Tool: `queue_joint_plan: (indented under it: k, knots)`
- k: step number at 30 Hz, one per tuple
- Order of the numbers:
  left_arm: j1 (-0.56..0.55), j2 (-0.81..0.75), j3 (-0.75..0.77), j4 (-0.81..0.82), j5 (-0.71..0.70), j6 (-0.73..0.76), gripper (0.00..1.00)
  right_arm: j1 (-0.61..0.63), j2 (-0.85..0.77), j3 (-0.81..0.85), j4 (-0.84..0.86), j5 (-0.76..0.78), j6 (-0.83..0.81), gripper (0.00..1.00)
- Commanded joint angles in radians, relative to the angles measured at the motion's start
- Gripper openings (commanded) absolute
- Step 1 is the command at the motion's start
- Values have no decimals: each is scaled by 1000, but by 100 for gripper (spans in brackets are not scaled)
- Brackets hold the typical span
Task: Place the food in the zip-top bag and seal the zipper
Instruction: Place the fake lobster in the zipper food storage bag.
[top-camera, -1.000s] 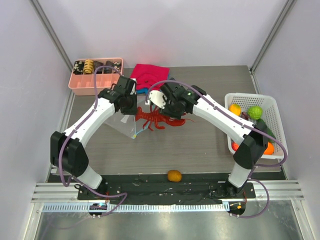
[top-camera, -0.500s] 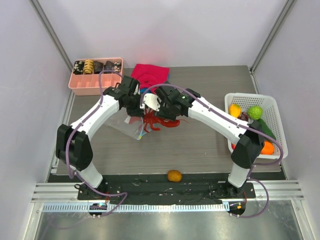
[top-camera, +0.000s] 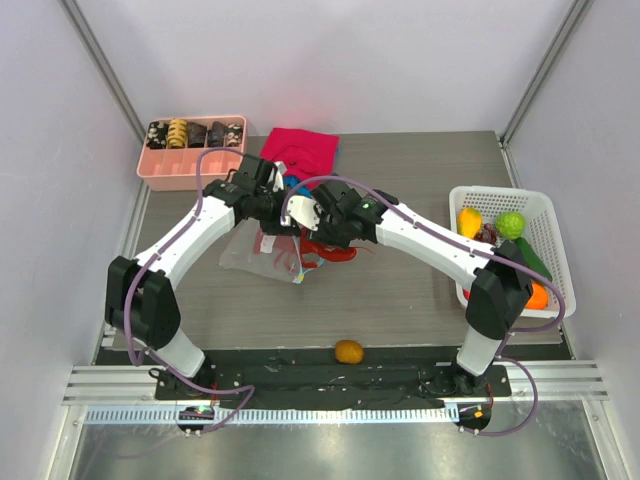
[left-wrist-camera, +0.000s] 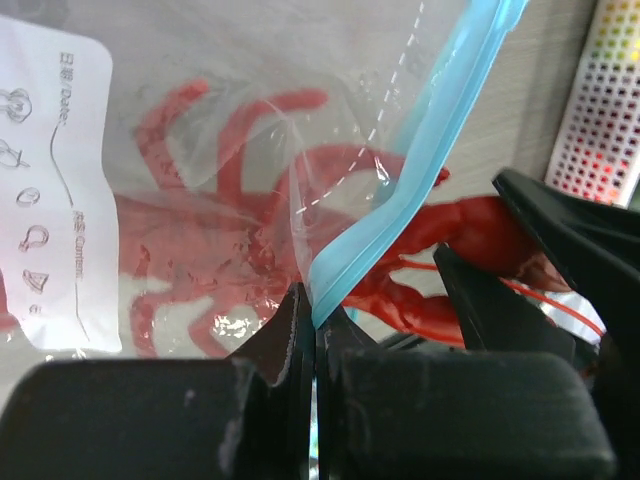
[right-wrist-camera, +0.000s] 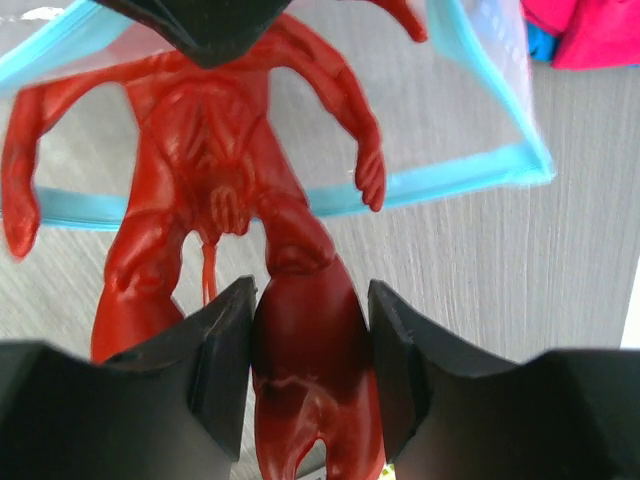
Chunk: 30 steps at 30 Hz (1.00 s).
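Observation:
The clear zip-top bag (top-camera: 255, 255) lies left of centre, its mouth facing right. My left gripper (left-wrist-camera: 315, 303) is shut on the teal-blue zipper (left-wrist-camera: 430, 150) strip, lifting one lip. The red lobster (right-wrist-camera: 230, 150) is gripped by one claw in my right gripper (right-wrist-camera: 310, 300). Its tail and legs reach past the lower zipper (right-wrist-camera: 450, 178) strip into the bag's mouth, and it shows red through the plastic in the left wrist view. An orange fruit (top-camera: 348, 351) lies at the near table edge. Yellow (top-camera: 470, 218) and green (top-camera: 511, 224) fruits sit in the basket.
The white mesh basket (top-camera: 500, 192) stands at the right edge. A pink tray (top-camera: 190, 172) with black and tan pieces is at the back left. Folded red and blue cloths (top-camera: 302, 150) lie just behind the two grippers.
The grippers have moved closer together and slightly toward me. The bag's lifted lip now lies over the lobster, which has gone further into the mouth.

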Motion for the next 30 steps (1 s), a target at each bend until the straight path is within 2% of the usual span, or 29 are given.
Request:
queue_joint_plan:
  k: [1, 7, 15, 20, 24, 28, 30]
  knots:
    - [15, -28, 3, 69, 83, -8, 0, 5, -93, -25, 93, -92, -57, 1]
    - [17, -3, -6, 98, 199, -5, 0, 5, -101, -63, 133, -186, -93, 1]
    - [17, -5, -9, 107, 316, 3, 0, 1, -119, -124, 206, -198, -107, 1]
    - [29, -9, -29, 107, 441, 31, 0, -31, -231, -274, 367, -235, -134, 1]
    - [35, -6, -53, 98, 546, 55, 0, -82, -329, -408, 528, -368, -174, 1]
    - [35, -2, -64, 92, 590, 54, 0, -88, -366, -488, 571, -431, -278, 1]
    - [34, 4, -64, 89, 612, 51, 0, -88, -360, -483, 576, -444, -277, 1]
